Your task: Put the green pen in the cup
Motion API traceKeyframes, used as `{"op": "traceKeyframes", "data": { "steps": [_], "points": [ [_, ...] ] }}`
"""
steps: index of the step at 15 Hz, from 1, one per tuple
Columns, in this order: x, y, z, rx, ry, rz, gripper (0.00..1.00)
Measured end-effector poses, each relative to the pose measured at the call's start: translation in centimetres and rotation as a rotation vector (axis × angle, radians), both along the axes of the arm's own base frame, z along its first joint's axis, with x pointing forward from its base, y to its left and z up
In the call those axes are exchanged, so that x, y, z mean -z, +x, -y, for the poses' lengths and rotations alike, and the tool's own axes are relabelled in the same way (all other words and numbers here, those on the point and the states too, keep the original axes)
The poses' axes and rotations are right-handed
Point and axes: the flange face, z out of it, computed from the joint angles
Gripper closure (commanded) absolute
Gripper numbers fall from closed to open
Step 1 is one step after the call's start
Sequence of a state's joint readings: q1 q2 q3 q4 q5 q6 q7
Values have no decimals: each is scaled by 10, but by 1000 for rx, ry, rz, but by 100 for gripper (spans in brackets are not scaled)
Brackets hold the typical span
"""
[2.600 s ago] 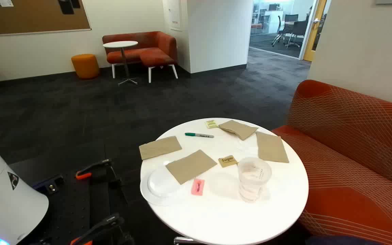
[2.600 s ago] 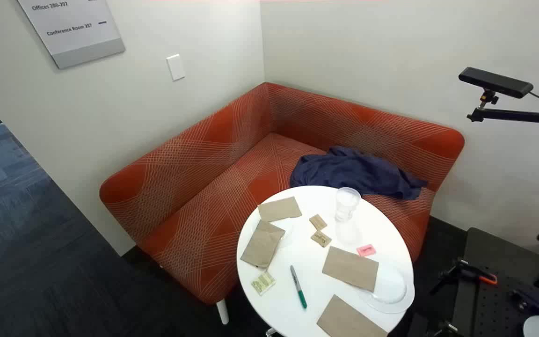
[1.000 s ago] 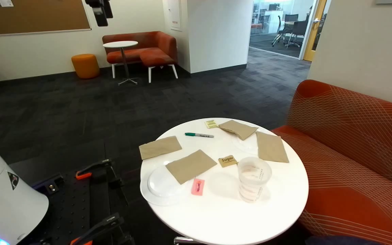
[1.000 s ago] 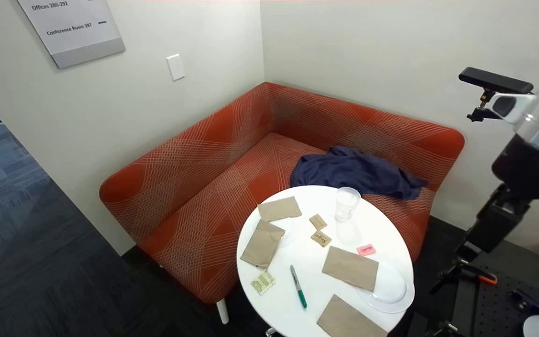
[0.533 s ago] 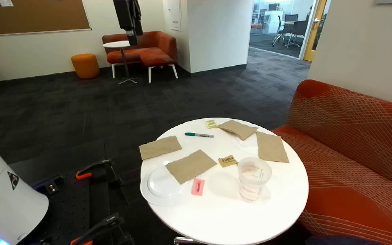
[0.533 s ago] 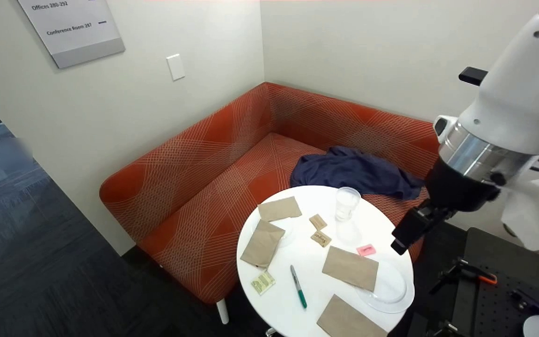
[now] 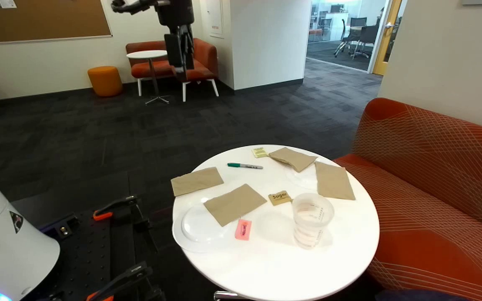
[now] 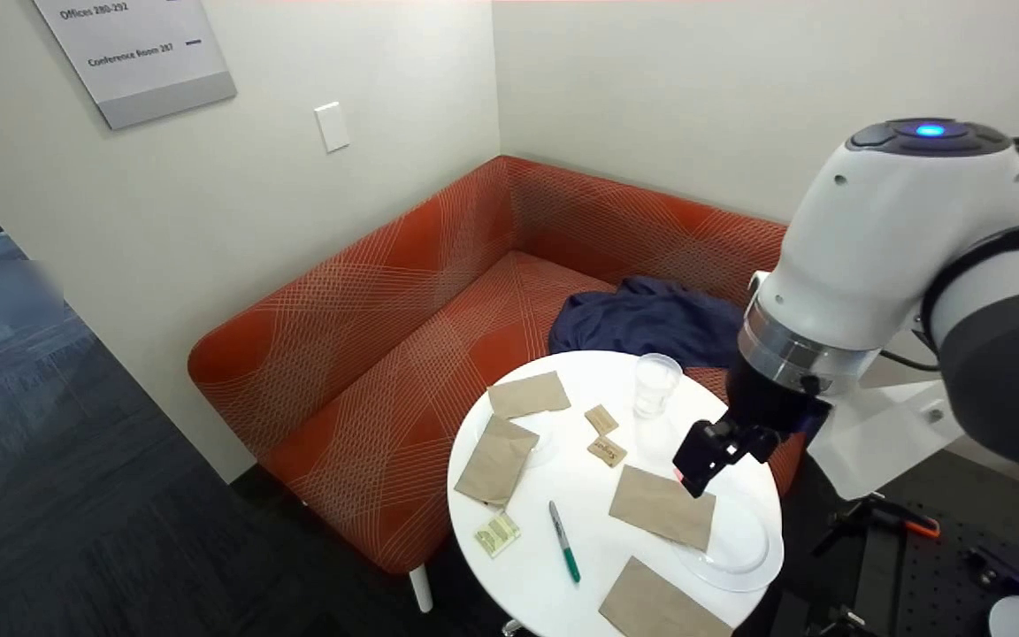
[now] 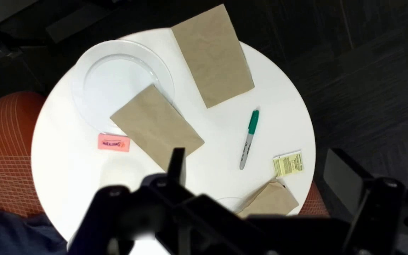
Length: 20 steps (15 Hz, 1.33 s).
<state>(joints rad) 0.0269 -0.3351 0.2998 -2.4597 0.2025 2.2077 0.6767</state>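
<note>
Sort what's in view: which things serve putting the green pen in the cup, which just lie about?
For the job:
green pen
clear cup
open gripper

Lying about:
four brown papers
two tan packets
pink packet
yellow packet
clear plate
dark blue cloth

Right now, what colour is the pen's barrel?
The barrel of the pen is grey with dark lettering, clearest in the wrist view.

White arm [image 8: 872,239] bent, silver wrist ring [image 8: 792,349] above a black pincer [image 9: 257,164] — pointed downward, two fingers [image 9: 342,180] standing wide apart
</note>
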Motion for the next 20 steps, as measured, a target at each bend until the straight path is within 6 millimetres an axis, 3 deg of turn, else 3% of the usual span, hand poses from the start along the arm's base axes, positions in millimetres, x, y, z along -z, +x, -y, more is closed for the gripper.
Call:
{"op": "traceKeyframes", "data": {
  "steps": [11, 18, 20],
  "points": [
    [78, 26, -17, 79, -41, -30, 0],
    [134, 27, -23, 67, -51, -91, 0],
    [140, 26, -23, 66, -54, -103, 0]
  ]
}}
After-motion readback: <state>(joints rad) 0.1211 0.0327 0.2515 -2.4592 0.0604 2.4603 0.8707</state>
